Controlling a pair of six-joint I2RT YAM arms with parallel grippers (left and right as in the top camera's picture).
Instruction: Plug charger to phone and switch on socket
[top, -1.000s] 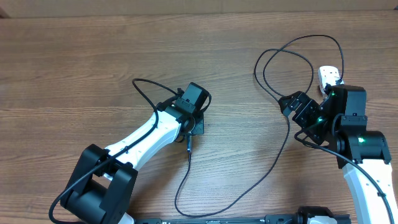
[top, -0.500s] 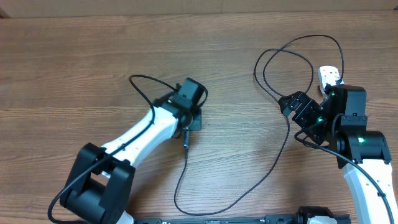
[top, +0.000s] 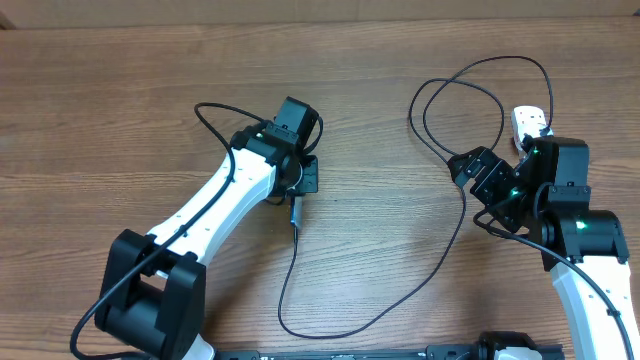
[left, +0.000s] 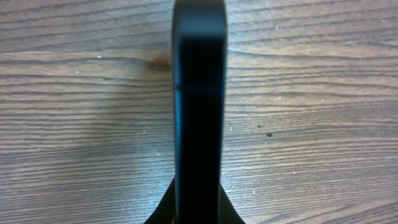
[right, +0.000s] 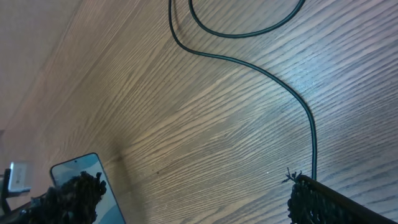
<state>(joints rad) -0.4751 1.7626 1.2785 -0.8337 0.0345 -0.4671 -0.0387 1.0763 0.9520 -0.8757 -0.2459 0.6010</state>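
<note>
Wood table: brown, grained, everything is laid on it
Left gripper: fingers pressed together near the table's middle, clamped on the phone; in the left wrist view only one dark bar over bare wood is seen
Charger: trailed from the phone toward the near edge, swung right, then looped at the far right toward the socket
Socket: white, at the far right, largely hidden by the right arm; its switches cannot be made out
Right gripper: fingers spread wide, nothing held between them
Phone: held on edge by the left gripper, screen facing right; seen edge-on overhead
</note>
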